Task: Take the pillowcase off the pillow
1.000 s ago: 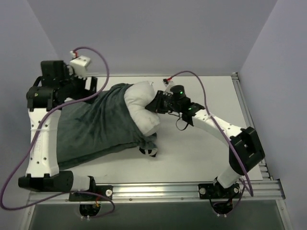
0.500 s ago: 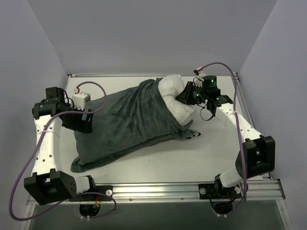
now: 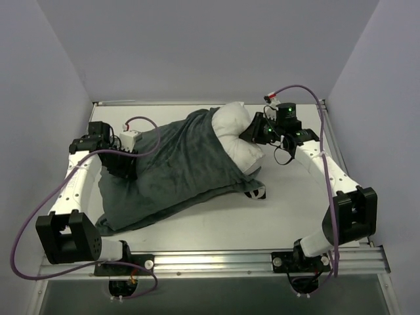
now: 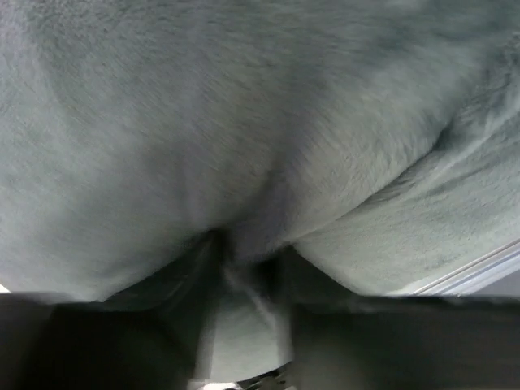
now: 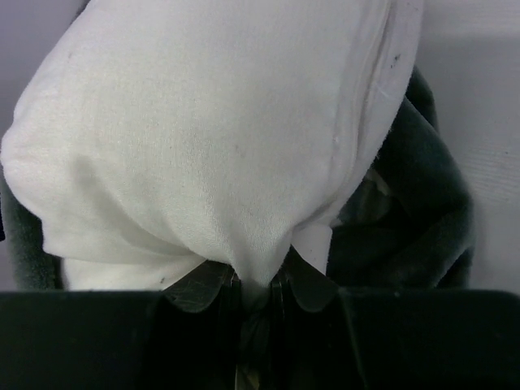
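Note:
The dark grey pillowcase [image 3: 177, 164] lies slantwise across the table, with a scrap of its zebra-striped face [image 3: 254, 192] showing at the open right end. The white pillow [image 3: 235, 128] sticks out of that end at the far right. My right gripper [image 3: 252, 131] is shut on a pinch of the pillow's white fabric [image 5: 211, 138], the fold drawn between the jaws at the right gripper [image 5: 256, 284]. My left gripper [image 3: 126, 172] presses on the pillowcase's left part. In the left wrist view the left gripper [image 4: 244, 268] has a ridge of grey pillowcase [image 4: 244, 122] bunched between its fingers.
Bare white table [image 3: 295, 210] lies in front of and right of the pillow. Grey walls close in the left, far and right sides. An aluminium rail [image 3: 216, 261] runs along the near edge by the arm bases. Purple cables loop off both arms.
The right gripper dragged the pillow and its case towards the far right. The left gripper came down onto the pillowcase and is closing on its fabric.

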